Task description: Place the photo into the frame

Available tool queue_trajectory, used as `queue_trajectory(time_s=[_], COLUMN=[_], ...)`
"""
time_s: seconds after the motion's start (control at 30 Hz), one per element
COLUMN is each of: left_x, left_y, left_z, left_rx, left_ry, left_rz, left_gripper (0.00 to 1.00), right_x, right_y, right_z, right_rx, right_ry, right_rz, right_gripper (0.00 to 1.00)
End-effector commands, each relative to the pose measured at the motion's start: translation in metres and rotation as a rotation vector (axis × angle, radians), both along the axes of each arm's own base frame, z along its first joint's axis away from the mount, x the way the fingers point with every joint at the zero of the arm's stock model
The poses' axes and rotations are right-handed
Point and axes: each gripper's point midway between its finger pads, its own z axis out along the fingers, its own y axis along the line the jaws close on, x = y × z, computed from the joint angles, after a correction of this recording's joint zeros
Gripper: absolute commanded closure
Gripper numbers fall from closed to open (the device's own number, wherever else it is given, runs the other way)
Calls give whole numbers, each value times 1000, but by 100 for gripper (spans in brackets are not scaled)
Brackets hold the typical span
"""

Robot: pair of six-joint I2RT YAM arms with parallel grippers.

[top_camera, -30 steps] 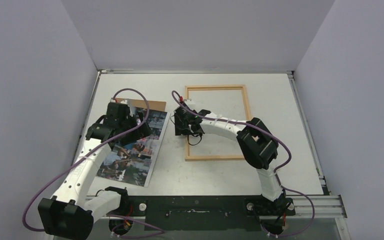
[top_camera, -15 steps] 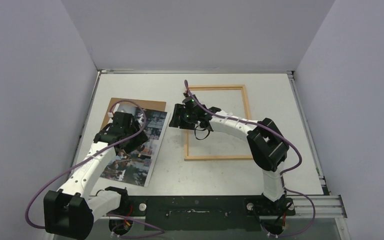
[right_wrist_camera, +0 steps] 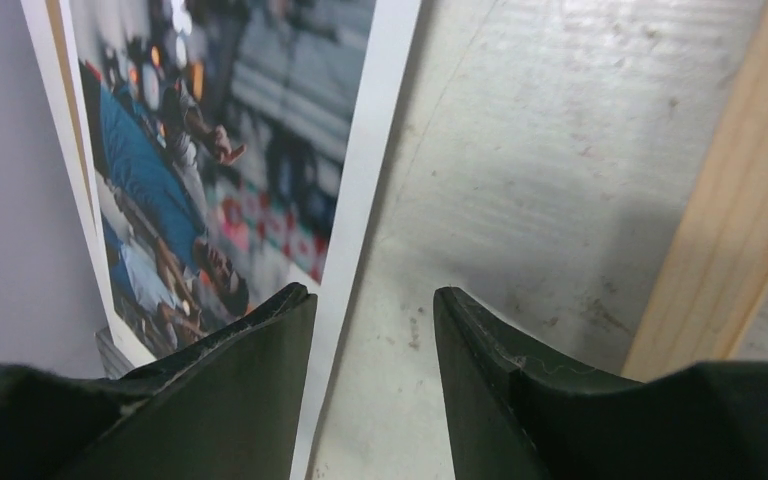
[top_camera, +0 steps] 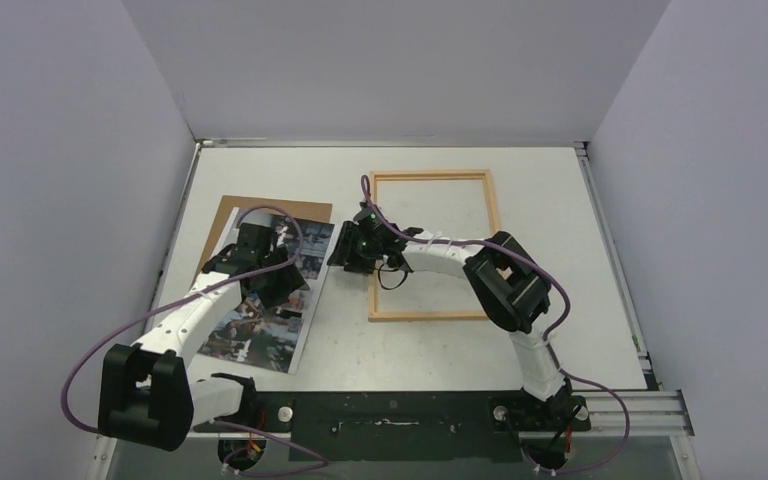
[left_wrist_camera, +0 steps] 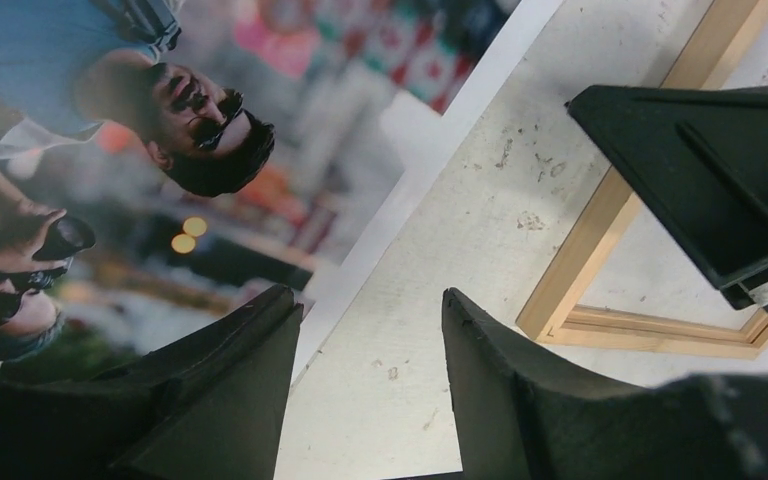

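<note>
The photo (top_camera: 260,340), a glossy colour print of people with a white border, lies flat, picture side up, at nine o'clock from the frame (top_camera: 430,176). It is near the frame but apart from it, its long sides tilted toward one o'clock. The frame is a thin pale-wood rectangle, lying flat.

White arms (top_camera: 198,318), black joints (top_camera: 505,285), purple cables (top_camera: 365,186)

Top external: high over the near edge, looking down and toward the far wall, whole table (top_camera: 410,345) in view. Left and right wrist views: very close, low, aimed down. Both share the photo (left_wrist_camera: 160,130) right border, a bare table strip and the frame (right_wrist_camera: 730,220) left rail.
</note>
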Motion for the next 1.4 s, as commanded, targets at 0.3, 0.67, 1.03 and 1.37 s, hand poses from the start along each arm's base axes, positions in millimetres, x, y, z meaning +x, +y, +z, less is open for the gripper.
queue_trajectory(time_s=[0.3, 0.67, 1.03, 1.37], left_x=[42, 52, 67, 50], left_y=[3, 17, 17, 29], left_z=[-1, -17, -30, -56], left_rx=[60, 168, 185, 240], left_ry=[-18, 47, 84, 188], left_rz=[2, -13, -35, 0], left_gripper=[50, 53, 56, 60], right_x=[104, 146, 147, 135], right_y=[-2, 11, -11, -6], right_z=[21, -1, -48, -72], right_rx=[70, 137, -15, -8], right_ry=[-198, -198, 7, 104], right_rz=[-131, -131, -296, -341], right_gripper=[53, 51, 51, 51])
